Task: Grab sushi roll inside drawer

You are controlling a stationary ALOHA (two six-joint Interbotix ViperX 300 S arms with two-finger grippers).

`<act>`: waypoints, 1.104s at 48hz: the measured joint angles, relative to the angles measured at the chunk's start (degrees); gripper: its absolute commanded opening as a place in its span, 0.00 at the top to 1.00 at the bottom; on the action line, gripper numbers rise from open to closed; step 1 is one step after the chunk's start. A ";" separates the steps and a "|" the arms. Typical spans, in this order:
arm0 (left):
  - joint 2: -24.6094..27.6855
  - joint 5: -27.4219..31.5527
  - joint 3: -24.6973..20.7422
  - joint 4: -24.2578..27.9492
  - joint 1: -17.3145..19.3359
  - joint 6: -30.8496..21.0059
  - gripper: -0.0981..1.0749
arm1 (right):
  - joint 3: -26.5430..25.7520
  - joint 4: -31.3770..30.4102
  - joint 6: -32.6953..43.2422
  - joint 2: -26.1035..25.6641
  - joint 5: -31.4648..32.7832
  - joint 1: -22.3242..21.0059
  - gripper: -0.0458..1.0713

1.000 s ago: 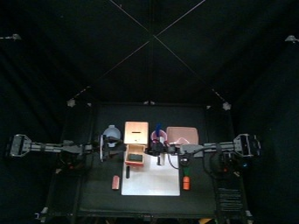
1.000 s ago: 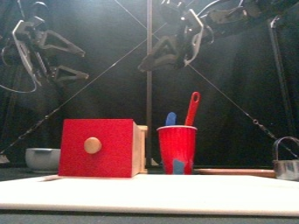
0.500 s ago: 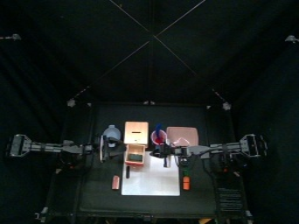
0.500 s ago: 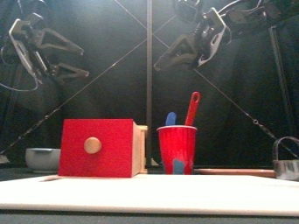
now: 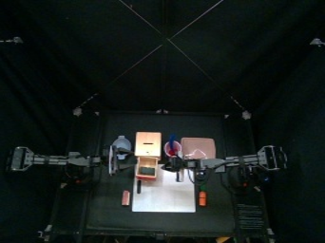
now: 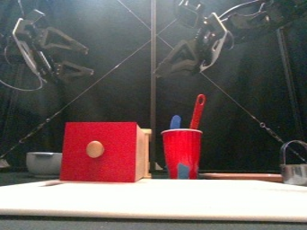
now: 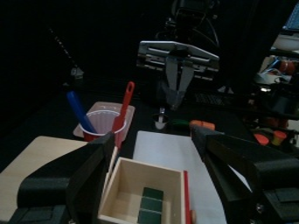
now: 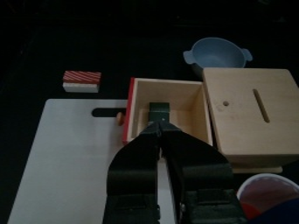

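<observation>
- Open red-fronted wooden drawer (image 8: 173,109): the dark green sushi roll (image 8: 158,112) inside is half hidden by the right gripper (image 8: 159,129), jaws closed, empty.
- Left gripper (image 7: 149,175), above the drawer, jaws spread wide, empty.

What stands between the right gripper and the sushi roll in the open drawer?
Nothing visible. The right gripper hangs shut above the drawer, which is pulled out with its top uncovered. The dark green sushi roll lies in plain sight on the pale bottom, just beyond the gripper's tip. The red cup stands off to the side.

Dim black surroundings; overhead light brightens the white sheet (image 5: 166,189); front view soft, foreground blurred
</observation>
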 measured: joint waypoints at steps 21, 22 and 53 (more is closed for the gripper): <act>-2.99 0.00 1.05 2.46 8.17 0.09 0.06 | -18.37 2.37 0.35 14.50 18.72 -1.58 0.31; -3.25 0.00 1.14 2.55 8.53 0.00 0.06 | -19.16 2.46 0.26 15.03 19.42 -1.85 0.29; -4.75 1.41 2.11 4.66 10.55 0.00 0.06 | -35.16 6.24 -0.97 25.75 38.76 -4.31 0.25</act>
